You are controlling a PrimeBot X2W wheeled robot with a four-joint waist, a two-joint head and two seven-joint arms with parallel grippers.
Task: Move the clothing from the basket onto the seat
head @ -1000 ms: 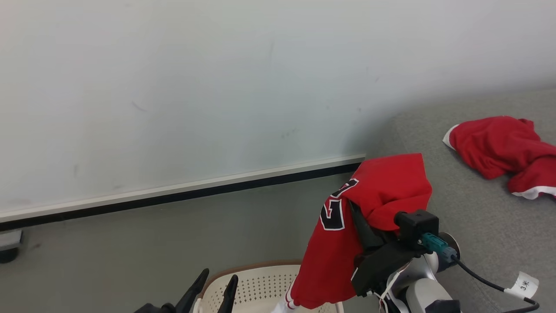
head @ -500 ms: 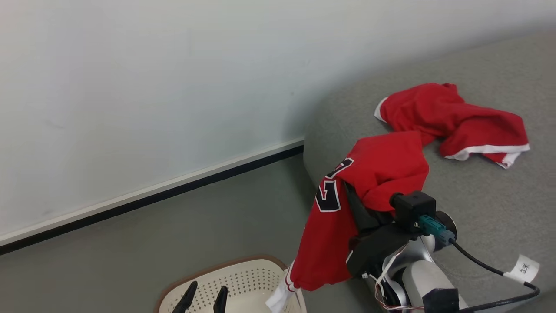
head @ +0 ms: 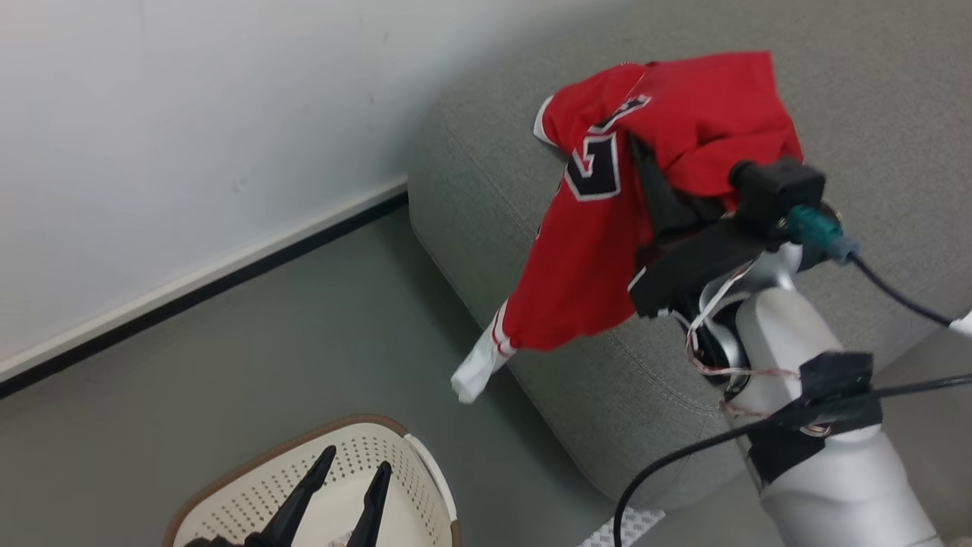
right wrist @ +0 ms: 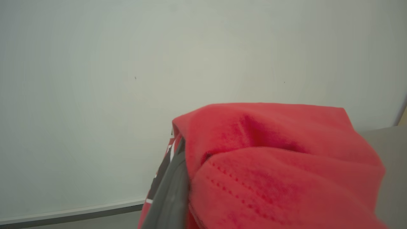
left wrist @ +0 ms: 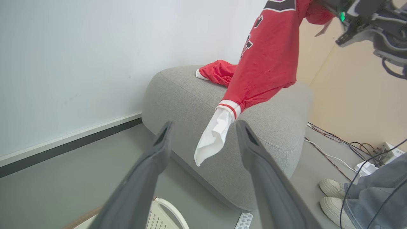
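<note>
Right pincer (head: 644, 163) clenched on bright red jersey (head: 607, 251) with white trim and black numbers, hanging above edge of light grey fabric sofa block (head: 486, 197). Left pincer (head: 355, 460) released over cream perforated plastic basket (head: 414, 471).

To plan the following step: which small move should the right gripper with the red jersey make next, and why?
Probably shift the right gripper inward over the light grey fabric sofa block: the bright red sports jersey it grips hangs at the sofa's edge, its white cuff dangling beyond it.
</note>
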